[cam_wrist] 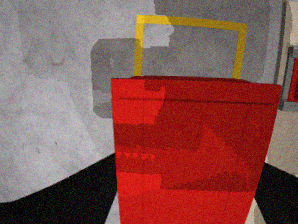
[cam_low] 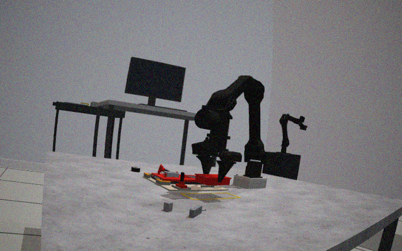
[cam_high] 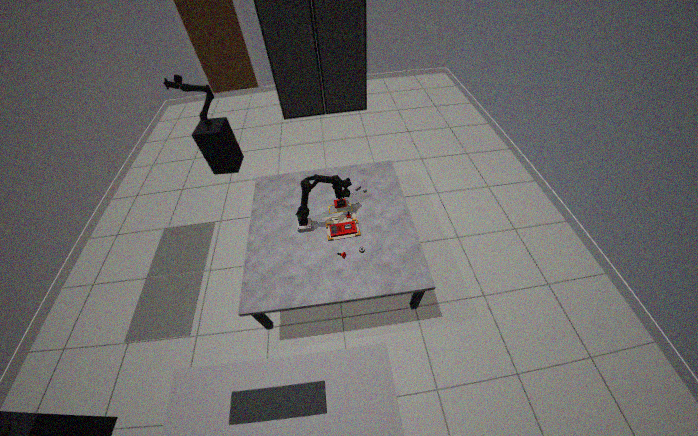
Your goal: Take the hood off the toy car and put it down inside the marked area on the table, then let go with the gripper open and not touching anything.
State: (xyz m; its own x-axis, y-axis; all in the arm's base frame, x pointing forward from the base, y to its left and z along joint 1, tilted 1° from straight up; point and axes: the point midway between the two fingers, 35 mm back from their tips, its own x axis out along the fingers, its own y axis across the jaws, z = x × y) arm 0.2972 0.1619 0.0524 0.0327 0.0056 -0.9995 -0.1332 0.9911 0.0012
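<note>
The red hood (cam_high: 335, 203) (cam_low: 202, 178) (cam_wrist: 190, 135) is between the fingers of my gripper (cam_high: 340, 200) (cam_low: 213, 177) (cam_wrist: 185, 164), which is shut on it. It hangs above the table, with a shadow below. The marked area is a yellow outline (cam_low: 216, 198) (cam_wrist: 139, 52) on the table; in the wrist view it shows just beyond the hood's far edge, and the hood hides its near part. The toy car (cam_high: 343, 228) (cam_low: 174, 178) is a red body on a pale base with yellow-orange corners, beside the marked area.
A small red part with a black post (cam_high: 348, 215) (cam_low: 181, 183) stands by the car. Two grey blocks (cam_low: 167, 206) (cam_low: 195, 211) lie near the marked area. A red part (cam_high: 342, 254) and a small round part (cam_high: 361, 249) lie on the car's other side.
</note>
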